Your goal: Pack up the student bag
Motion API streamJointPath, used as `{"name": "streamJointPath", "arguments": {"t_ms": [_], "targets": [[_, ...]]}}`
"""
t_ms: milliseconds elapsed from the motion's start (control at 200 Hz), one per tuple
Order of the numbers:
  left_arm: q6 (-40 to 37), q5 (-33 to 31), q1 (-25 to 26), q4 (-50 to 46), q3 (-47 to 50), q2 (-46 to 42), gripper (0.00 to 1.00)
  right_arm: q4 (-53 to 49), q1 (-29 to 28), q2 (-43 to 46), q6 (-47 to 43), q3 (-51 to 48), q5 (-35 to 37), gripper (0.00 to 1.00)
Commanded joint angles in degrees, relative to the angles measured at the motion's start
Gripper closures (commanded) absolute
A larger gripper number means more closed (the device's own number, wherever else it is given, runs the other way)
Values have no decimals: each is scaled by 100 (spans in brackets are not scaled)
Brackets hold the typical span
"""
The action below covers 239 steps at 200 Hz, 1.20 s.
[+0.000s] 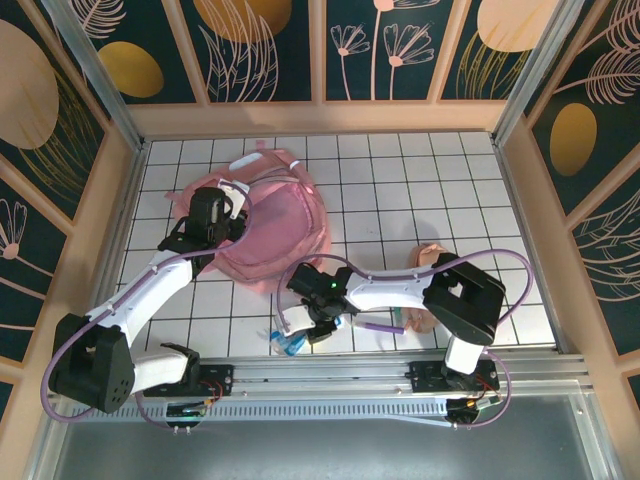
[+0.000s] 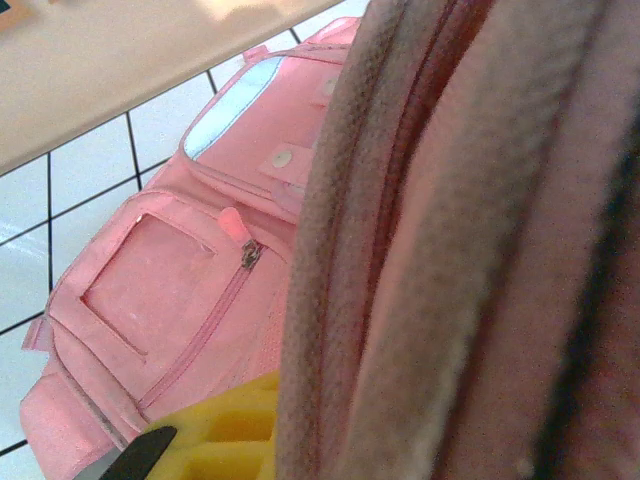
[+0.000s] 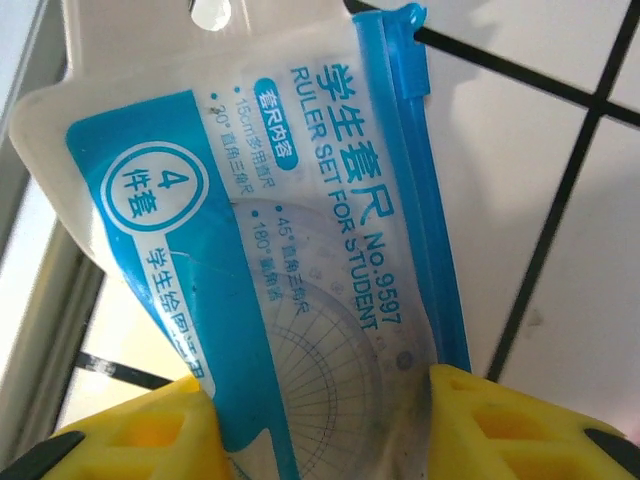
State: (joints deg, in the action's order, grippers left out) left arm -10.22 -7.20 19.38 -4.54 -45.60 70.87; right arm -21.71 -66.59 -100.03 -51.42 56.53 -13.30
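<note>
Student bag (image 1: 285,235) lies behind ruler set (image 1: 288,343), pouch (image 1: 428,256).

White gridded table (image 1: 450,200) (black lines), dark floral walls (image 1: 270,50) around.

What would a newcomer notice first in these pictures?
The big pink student bag lies at the far left of the white tiled table, with the left claw apparently pinching its rim. Near the front edge, the right claw is closing on a blue-and-clear ruler set pouch, whose printed label is easy to read in the right wrist view.
</note>
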Motion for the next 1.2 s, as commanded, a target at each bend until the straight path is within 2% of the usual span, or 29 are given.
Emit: {"name": "streamJointPath", "arguments": {"t_ms": [0,65,350,510,656,701,756,806,896,1011,1191], "targets": [[82,192,-56,115,46,-73,100,-122,127,135,164,85,203,74],[67,210,-54,74,23,-82,100,-323,172,244,219,172,70,80],[-193,812,-57,-101,-195,-203,100,-1019,398,1177,-27,745,267,80],[-390,1422,-55,-263,-475,-177,100,-921,683,1486,-339,1129,482,80],[-446,1931,-47,-295,-625,-161,100,-700,1053,1331,-504,1413,253,82],[-460,1855,-48,-285,-625,-161,100,-789,1077,1274,-518,1444,80,74],[-471,1717,-48,-319,-618,-170,100,-873,1048,1329,-676,1231,-117,55],[-461,1606,-48,-328,-583,-204,100,-799,972,1463,-778,815,-161,49],[-437,1551,-48,-346,-476,-281,100,-958,884,1609,-810,148,-519,33],[-339,1248,-48,-302,-305,-431,100,-1001,669,1518,-582,-265,-715,23],[-305,736,-54,-39,-197,-357,100,-70,390,1340,-239,-728,-495,22]]}}
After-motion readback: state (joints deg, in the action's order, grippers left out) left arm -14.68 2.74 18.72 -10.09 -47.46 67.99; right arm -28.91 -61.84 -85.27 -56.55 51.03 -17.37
